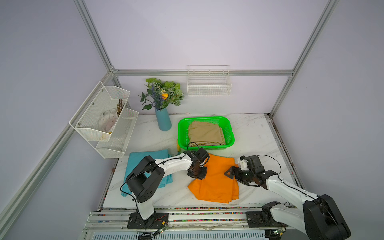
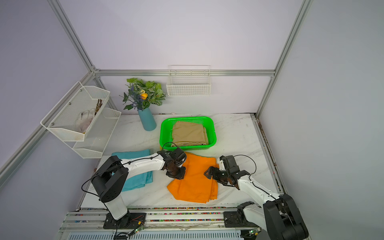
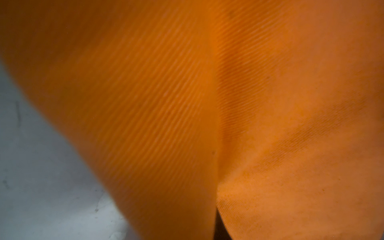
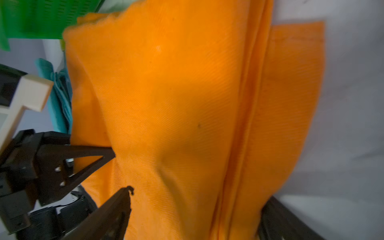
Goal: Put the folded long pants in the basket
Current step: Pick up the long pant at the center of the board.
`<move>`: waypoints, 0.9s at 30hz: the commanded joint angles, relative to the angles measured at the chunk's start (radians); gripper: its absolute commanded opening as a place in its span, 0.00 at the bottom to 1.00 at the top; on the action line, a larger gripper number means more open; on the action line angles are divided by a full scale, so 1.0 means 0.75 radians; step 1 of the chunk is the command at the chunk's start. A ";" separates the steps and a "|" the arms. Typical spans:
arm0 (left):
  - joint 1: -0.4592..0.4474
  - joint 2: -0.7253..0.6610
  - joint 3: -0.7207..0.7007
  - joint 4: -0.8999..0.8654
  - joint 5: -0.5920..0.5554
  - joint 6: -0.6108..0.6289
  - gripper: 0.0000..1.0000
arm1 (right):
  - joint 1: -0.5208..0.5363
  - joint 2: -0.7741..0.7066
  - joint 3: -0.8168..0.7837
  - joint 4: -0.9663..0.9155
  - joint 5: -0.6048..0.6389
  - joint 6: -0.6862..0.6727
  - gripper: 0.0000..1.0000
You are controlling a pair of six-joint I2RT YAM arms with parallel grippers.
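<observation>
Green basket (image 1: pixel 203 119) holds the tan-khaki pants (image 1: pixel 205 133); two folded pairs lie outside it.
The orange pants (image 1: pixel 216 182) lie on the table (image 1: pixel 255 133) just in front of the basket, left jaws clenched on their left edge, right jaws spread wide at their right edge. Teal pants (image 1: pixel 135 162) lie further left. The blue vase (image 1: pixel 164 121) holds artificial flowers; the white mesh rack (image 1: pixel 91 116), something pale.

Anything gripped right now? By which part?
Left gripper is shut on the orange pants, pinching the edge nearest the teal pants. Right gripper is open at the opposite edge and holds nothing.
</observation>
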 commanded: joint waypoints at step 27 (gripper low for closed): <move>-0.179 -0.328 0.265 -0.054 -0.132 -0.017 0.00 | 0.031 -0.289 0.406 -0.282 -0.080 0.113 0.00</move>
